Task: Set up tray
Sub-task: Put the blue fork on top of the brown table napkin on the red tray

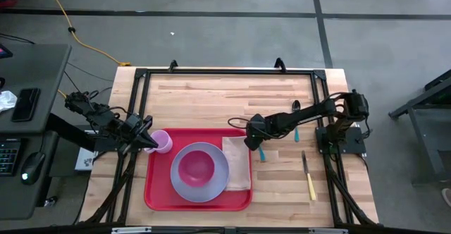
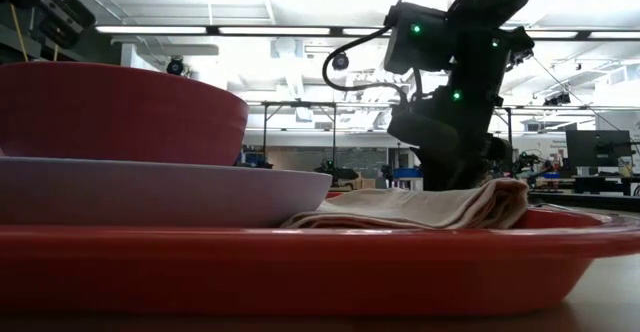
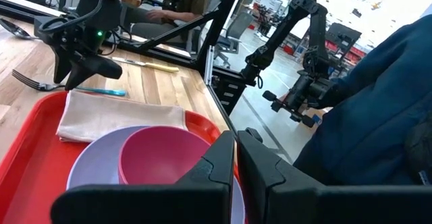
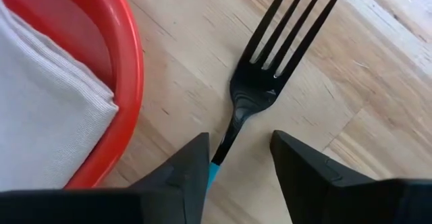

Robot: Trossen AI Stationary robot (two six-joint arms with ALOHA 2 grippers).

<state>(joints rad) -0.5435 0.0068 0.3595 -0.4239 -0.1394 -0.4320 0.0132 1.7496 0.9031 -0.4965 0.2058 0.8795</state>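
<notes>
Now right gripper [image 4: 239, 160] (open-fingered) astride fork [image 4: 270, 62]

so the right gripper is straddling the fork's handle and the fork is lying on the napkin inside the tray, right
Not quite. The right gripper does straddle the fork, but the fork lies on the bare wooden table, beside the red tray and off the napkin. The right wrist view shows it.
</notes>
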